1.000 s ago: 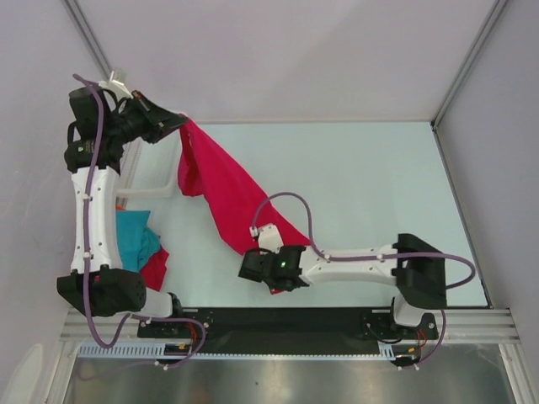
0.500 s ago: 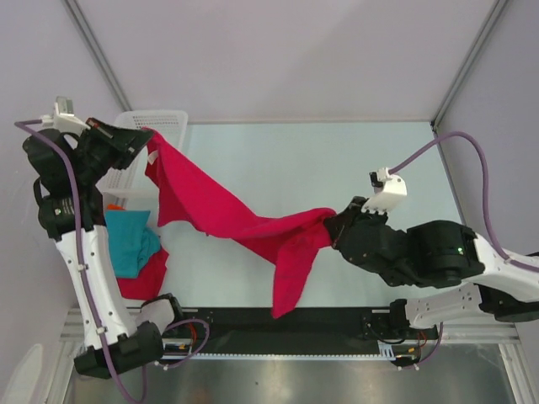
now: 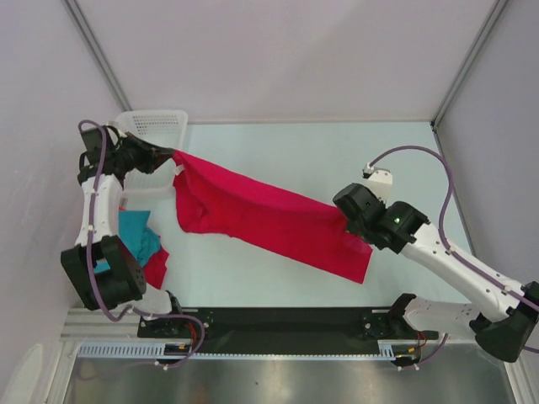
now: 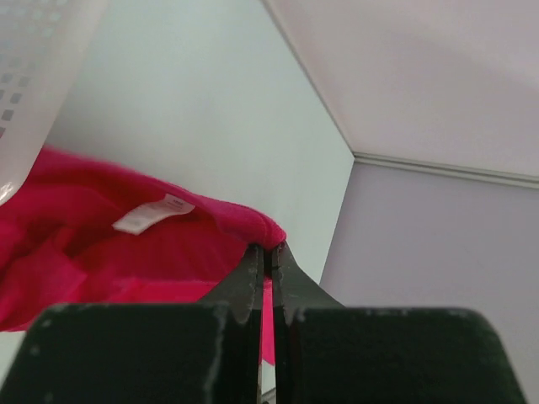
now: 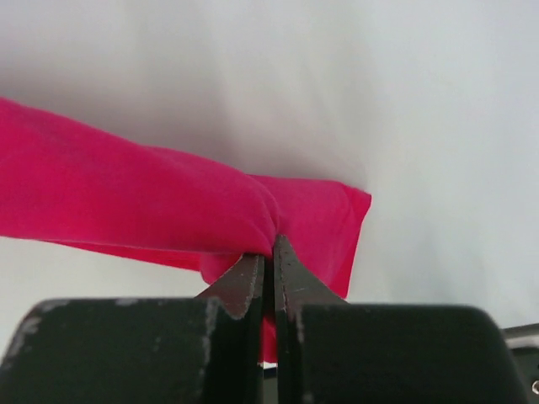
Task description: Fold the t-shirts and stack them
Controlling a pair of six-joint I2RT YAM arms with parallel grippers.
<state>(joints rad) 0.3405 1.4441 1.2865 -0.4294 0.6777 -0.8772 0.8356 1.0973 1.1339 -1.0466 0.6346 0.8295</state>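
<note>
A large crimson t-shirt [image 3: 269, 215] hangs stretched in the air between both arms, running from upper left to lower right over the table. My left gripper [image 3: 173, 154] is shut on its upper left end near the basket; the left wrist view shows the jaws [image 4: 269, 248] pinching a cloth edge [image 4: 152, 252] with a white label. My right gripper [image 3: 349, 220] is shut on the other end; in the right wrist view the cloth [image 5: 126, 202] bunches at the gripper [image 5: 271, 240]. A teal t-shirt [image 3: 135, 240] and a red t-shirt [image 3: 156, 268] lie heaped at the left edge.
A white mesh basket [image 3: 156, 126] stands at the back left corner, right behind my left gripper. Grey walls close in the table at the back, left and right. The black base rail [image 3: 286, 324] runs along the near edge.
Both arms have swung apart, pulling the crimson t-shirt from a hanging, bunched shape into a taut spread band. The right gripper moved from near the front middle out to the right, then lowered.
</note>
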